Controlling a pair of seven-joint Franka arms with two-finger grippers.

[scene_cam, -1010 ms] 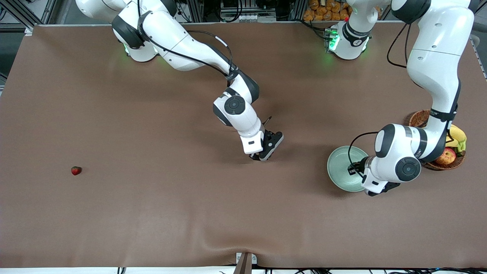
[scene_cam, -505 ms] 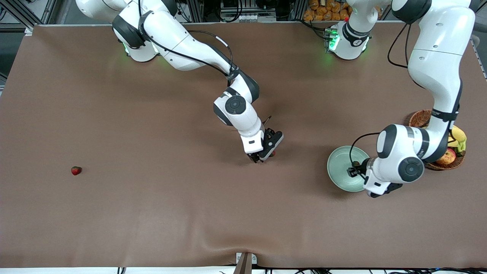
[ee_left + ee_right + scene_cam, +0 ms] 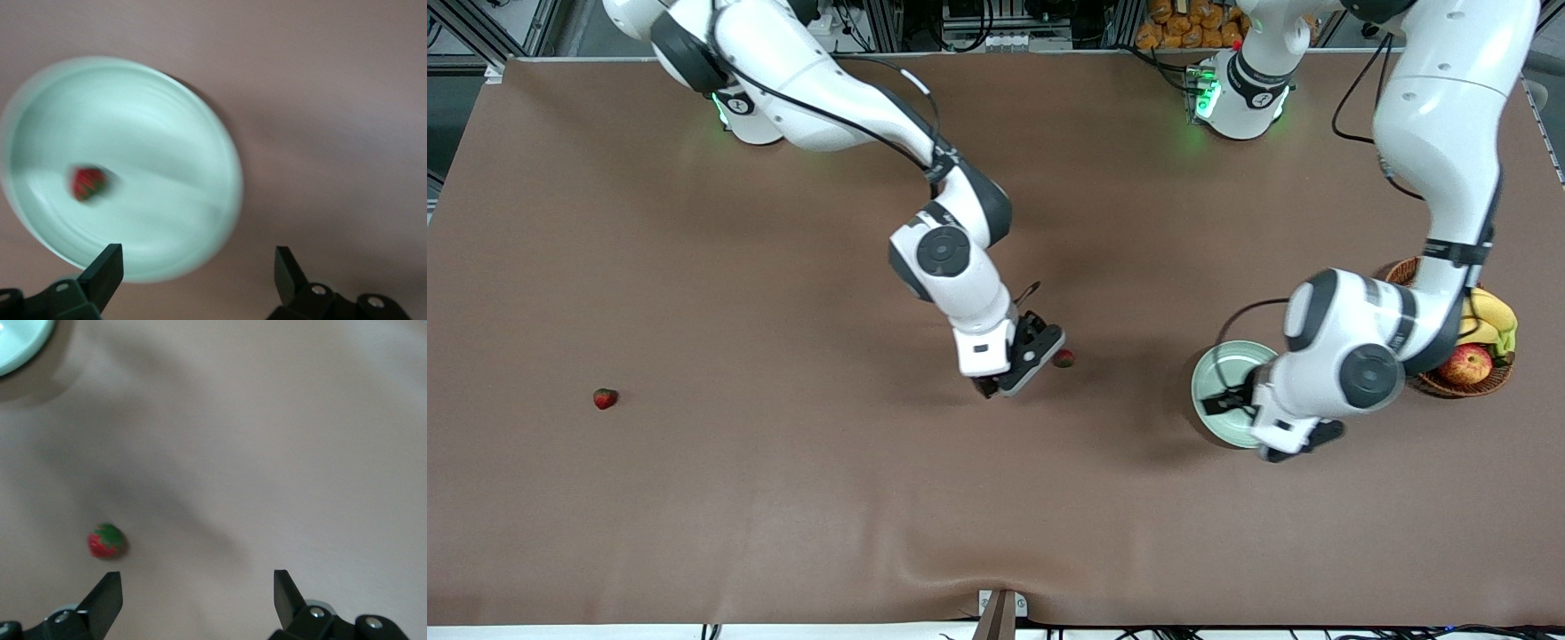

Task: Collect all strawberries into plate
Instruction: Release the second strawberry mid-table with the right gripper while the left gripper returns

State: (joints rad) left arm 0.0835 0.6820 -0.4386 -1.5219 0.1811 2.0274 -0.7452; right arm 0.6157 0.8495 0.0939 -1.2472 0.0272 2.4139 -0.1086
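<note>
The pale green plate point(image 3: 1218, 378) lies toward the left arm's end of the table, partly under the left arm. One strawberry point(image 3: 89, 183) lies inside the plate point(image 3: 167, 133). My left gripper point(image 3: 197, 273) hangs open and empty over the plate's rim, and in the front view it point(image 3: 1282, 444) is over the plate's left part. A second strawberry point(image 3: 1063, 358) rests on the table mid-way along, right beside my open, empty right gripper point(image 3: 1000, 388). In the right wrist view this strawberry point(image 3: 105, 541) lies just outside the fingers point(image 3: 107, 593). A third strawberry point(image 3: 605, 398) sits toward the right arm's end.
A brown wicker basket point(image 3: 1449, 384) with an apple point(image 3: 1467, 363) and bananas point(image 3: 1489, 313) stands beside the plate at the left arm's end. A corner of the plate point(image 3: 20, 337) shows in the right wrist view. Brown cloth covers the table.
Both grippers have opened. The right one let its strawberry go onto the table and drew away toward the right arm's end. The left dropped its strawberry into the plate and lifted.
</note>
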